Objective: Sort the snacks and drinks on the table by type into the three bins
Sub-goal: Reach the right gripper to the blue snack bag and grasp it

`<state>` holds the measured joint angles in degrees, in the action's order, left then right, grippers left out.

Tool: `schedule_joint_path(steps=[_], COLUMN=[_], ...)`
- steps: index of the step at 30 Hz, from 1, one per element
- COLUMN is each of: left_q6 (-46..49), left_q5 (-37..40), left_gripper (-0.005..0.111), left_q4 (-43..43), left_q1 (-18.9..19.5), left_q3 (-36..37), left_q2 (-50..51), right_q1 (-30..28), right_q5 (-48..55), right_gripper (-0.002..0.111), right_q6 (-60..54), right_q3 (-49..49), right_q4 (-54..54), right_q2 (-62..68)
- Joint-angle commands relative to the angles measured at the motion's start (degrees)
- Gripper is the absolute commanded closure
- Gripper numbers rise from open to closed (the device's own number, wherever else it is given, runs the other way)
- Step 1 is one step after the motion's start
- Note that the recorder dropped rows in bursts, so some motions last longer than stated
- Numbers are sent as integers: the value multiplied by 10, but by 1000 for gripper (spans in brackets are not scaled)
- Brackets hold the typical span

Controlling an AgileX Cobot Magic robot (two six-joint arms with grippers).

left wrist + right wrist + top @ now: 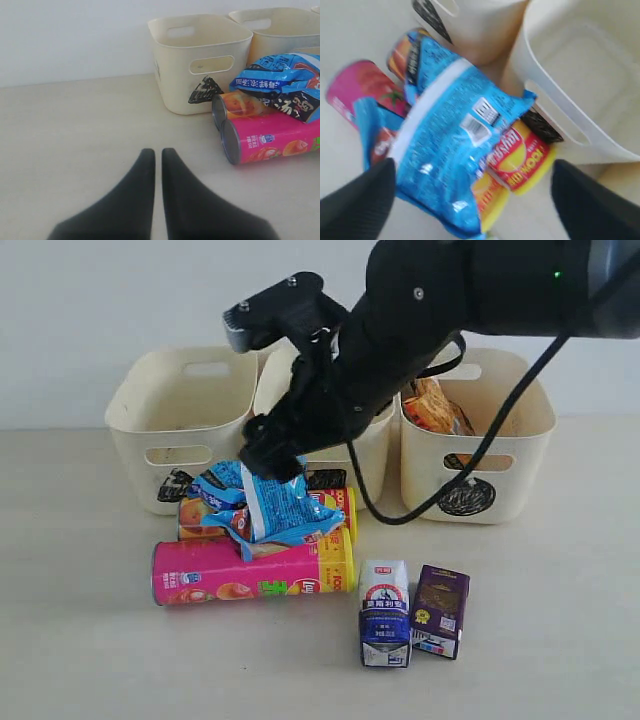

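Glossy crinkled foil bag (275, 502) — matte table (100, 660)

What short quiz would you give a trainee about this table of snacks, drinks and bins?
1. True or false: the blue bag lies inside a bin.
2. The bin holding the orange bag bears which mark? A triangle, B circle, C star.
3. Is the left pincer open or shut?
Key: 1 false; 2 B; 3 shut.
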<state>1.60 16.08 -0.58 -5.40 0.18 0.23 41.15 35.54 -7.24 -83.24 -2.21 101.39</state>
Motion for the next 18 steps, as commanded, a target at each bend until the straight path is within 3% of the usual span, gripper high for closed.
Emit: schedule_joint_path(steps=[1,8,18], left_q6=[-5,-5,-5], left_q5=[-1,-1,-1], left_gripper=[103,103,103], left_q4=[-2,-2,-2], left_q1=[2,2,2], left_q3=[-2,-2,-2], left_q2=[-2,-2,-2], right_q1=[17,22,22], right_q5=[-43,-17,114], right_gripper=[11,11,11], right_q6=[-4,37,72], right_q3=[-2,-41,-202], right_q4=[35,35,16], right_q2=[2,53,178])
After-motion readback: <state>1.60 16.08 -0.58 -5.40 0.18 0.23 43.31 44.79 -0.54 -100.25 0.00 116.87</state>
